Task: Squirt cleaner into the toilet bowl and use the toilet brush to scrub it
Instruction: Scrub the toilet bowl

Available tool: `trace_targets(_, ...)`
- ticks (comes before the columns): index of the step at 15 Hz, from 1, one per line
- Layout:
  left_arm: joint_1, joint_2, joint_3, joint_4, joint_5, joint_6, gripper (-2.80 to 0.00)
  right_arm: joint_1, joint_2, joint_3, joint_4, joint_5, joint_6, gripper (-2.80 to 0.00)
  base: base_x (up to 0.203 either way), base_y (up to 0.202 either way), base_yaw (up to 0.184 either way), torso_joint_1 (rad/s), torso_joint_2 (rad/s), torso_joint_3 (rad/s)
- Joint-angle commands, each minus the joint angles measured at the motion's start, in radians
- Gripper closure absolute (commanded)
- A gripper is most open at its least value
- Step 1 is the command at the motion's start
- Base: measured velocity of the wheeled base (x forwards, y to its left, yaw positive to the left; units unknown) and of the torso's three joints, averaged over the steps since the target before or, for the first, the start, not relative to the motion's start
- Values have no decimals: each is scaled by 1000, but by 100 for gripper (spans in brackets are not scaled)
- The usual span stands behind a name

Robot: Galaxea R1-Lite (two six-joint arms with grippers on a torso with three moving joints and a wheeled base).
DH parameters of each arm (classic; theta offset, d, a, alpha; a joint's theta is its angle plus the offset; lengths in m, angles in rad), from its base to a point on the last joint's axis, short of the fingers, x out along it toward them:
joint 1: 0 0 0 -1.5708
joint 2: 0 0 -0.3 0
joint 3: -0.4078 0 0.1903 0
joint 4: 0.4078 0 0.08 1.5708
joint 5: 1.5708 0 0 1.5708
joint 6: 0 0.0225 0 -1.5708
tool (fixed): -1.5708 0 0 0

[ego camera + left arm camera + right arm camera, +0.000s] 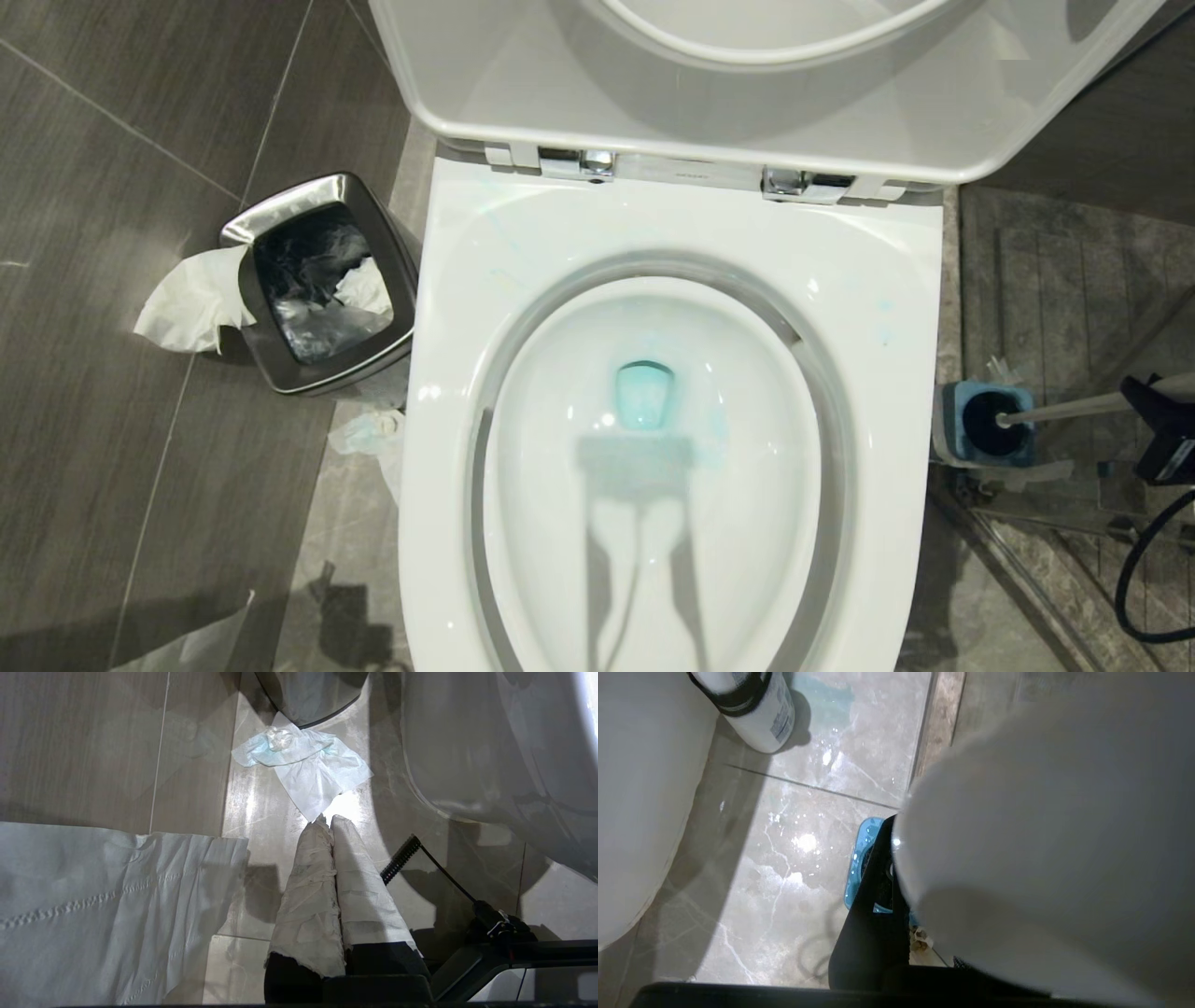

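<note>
No writing is legible anywhere; the right hand (1146, 403) grasps the toilet brush (1060, 411) handle beside the toilet bowl (896, 308), its bristles seated in the blue-topped holder (952, 425), while the left hand (327, 823) hangs clenched, empty, over the floor (93, 742).

White bowl (896, 308) open, lid raised; teal cleaner (644, 394) tints its water; brush (1064, 409) leans, black head in holder, right of bowl
</note>
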Motion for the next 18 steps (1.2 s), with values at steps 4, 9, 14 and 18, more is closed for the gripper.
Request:
trace_targets(4,0,1,0,0,0,1,0,0,-80,5,-8,30,10,0,0,0,0,0,0,0)
trace_targets(9,0,1,0,0,0,1,0,0,-134,61,-7,27,12,0,0,0,0,0,0,0)
trace_targets(14,0,1,0,0,0,1,0,0,-137,73,-15,21,10,0,0,0,0,0,0,0)
trace_targets(18,0,1,0,0,0,1,0,0,-176,73,-28,20,42,0,0,0,0,0,0,0)
